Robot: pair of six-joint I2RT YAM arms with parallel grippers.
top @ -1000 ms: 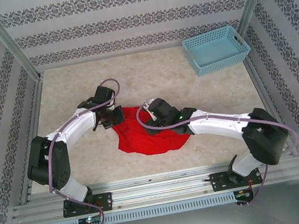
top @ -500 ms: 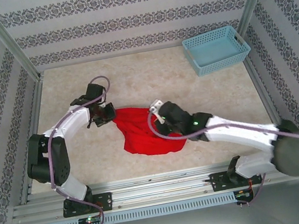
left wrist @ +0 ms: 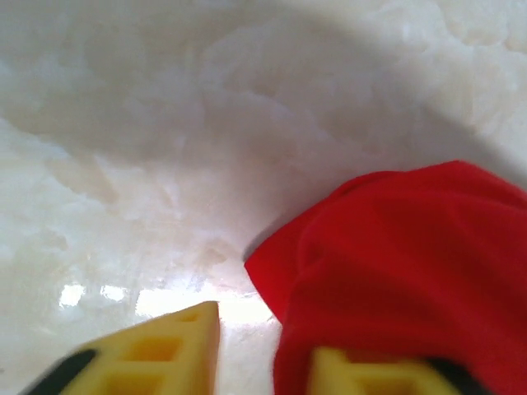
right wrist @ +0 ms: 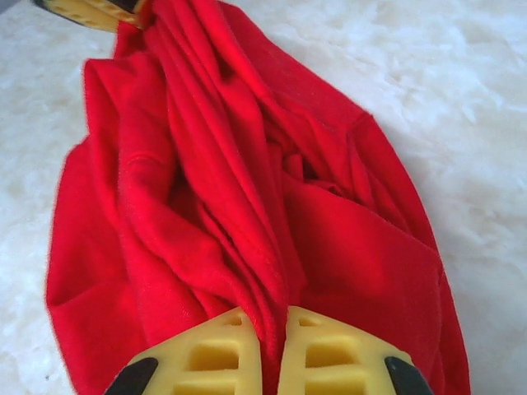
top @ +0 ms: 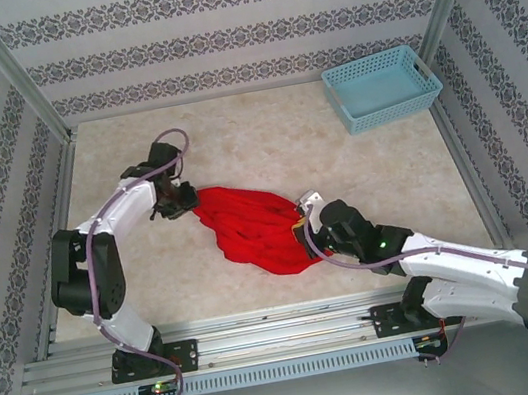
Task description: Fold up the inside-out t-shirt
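Note:
The inside-out t-shirt (top: pixel 248 225) is a bright red, wrinkled cloth stretched in long folds across the middle of the table, from far left to near right. My right gripper (top: pixel 306 223) is at its near-right end, shut on a bunch of folds; the right wrist view shows the cloth (right wrist: pixel 214 164) pinched between the yellow fingers (right wrist: pixel 273 317). My left gripper (top: pixel 182 203) is at the shirt's far-left tip. Its jaws (left wrist: pixel 263 337) stand apart with bare table between them, and the cloth's corner (left wrist: pixel 403 263) lies against the right finger.
A light blue plastic basket (top: pixel 383 88) stands at the far right corner of the marbled table (top: pixel 285 138). Patterned walls and metal posts close in the sides and back. A metal rail (top: pixel 287 335) runs along the near edge.
My right gripper shut on the shirt and pulled it toward the near right, drawing it out long. The left gripper shifted slightly to the far left and its jaws parted.

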